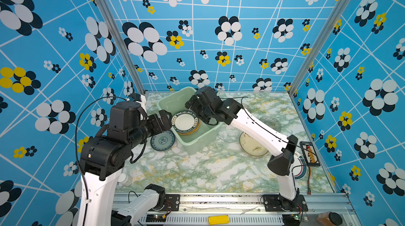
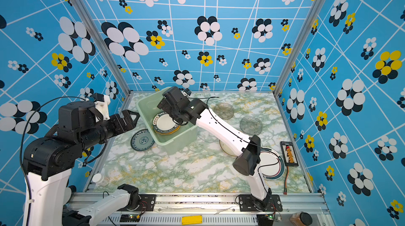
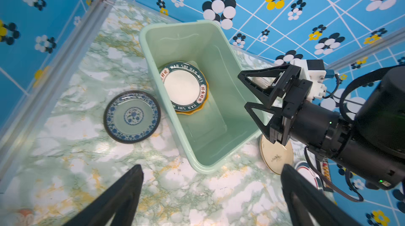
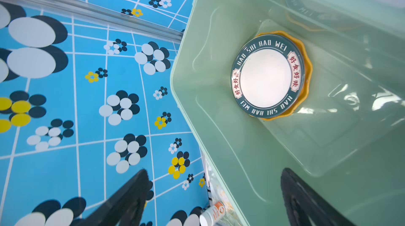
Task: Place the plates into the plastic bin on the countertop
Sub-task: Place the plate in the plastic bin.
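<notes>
Plates lie partly in the bin (image 1: 197, 146) and partly out on the marbled surface (image 1: 197, 176). Inside the pale green bin, which stands toward the back left corner, a white plate with a dark lettered rim (image 4: 266, 78) rests on top of a yellow scalloped plate (image 4: 306, 71), and only an edge of the yellow one shows from under it. The pair sits close to one long wall of the bin, and the rest of the bin's floor is bare. On the surface just beside the bin's left wall lies a small blue patterned plate (image 3: 132, 116), flat and face up. To the right of the bin, three clear glass plates (image 2: 224, 111) (image 2: 251, 125) (image 2: 206, 136) are spread over the surface, apart from one another. A cream plate (image 1: 252, 148) lies nearer the front, partly hidden under the right arm. Farther right, a white plate with a dark and red ring (image 2: 270, 165) lies next to a black board with orange plugs (image 2: 289, 153). The left tool (image 2: 134, 120) hangs in the air at the bin's left side, near the blue patterned plate, with its fingers wide apart and nothing between them. The right tool (image 3: 243, 90) reaches over the bin from the right, above the bin's open inside. Its fingers are also spread wide and hold nothing. A small white bottle (image 2: 99, 178) lies at the front left edge of the surface.
</notes>
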Robot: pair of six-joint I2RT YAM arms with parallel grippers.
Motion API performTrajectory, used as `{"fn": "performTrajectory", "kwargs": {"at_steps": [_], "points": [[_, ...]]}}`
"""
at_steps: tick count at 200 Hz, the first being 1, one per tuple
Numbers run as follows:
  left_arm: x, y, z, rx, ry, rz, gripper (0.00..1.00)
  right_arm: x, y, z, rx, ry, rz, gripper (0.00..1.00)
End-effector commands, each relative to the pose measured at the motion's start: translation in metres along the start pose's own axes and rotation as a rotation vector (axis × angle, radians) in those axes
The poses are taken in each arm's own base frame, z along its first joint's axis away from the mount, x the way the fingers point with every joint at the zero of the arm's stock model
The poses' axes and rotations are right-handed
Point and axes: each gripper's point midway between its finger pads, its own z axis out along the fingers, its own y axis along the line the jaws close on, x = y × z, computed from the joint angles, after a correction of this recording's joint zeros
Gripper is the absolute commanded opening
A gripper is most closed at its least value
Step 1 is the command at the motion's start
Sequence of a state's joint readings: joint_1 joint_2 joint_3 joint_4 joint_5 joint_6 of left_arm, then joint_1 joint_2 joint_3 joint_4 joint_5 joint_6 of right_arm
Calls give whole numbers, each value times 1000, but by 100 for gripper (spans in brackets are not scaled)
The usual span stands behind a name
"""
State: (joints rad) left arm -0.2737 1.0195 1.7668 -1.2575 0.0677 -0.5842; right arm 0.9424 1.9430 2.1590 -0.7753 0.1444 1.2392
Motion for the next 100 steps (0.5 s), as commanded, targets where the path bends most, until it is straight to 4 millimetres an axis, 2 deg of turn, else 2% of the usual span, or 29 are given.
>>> {"fn": "performTrajectory", "kwargs": {"at_steps": [1, 8, 20, 46, 48, 57, 79, 100], "points": [[15, -41, -5, 220, 101, -64, 99, -24, -21, -47, 12, -57, -130, 95], [18, -48, -5, 261, 118, -85, 99, -34, -25, -65, -7, -87, -132, 94], [25, -60, -2, 325, 152, -124, 99, -45, -45, -84, -9, -116, -116, 92], [40, -80, 10, 410, 183, -205, 100, -73, -73, -141, -83, -188, -66, 89], [42, -82, 11, 414, 187, -206, 100, -72, -83, -139, -64, -182, -64, 89], [50, -90, 16, 430, 201, -211, 100, -78, -96, -157, -69, -206, -51, 89], [81, -118, 34, 437, 265, -160, 100, -94, -120, -201, -93, -295, -11, 85], [124, -153, 54, 443, 351, -112, 100, -100, -134, -236, -122, -366, 15, 83]]}}
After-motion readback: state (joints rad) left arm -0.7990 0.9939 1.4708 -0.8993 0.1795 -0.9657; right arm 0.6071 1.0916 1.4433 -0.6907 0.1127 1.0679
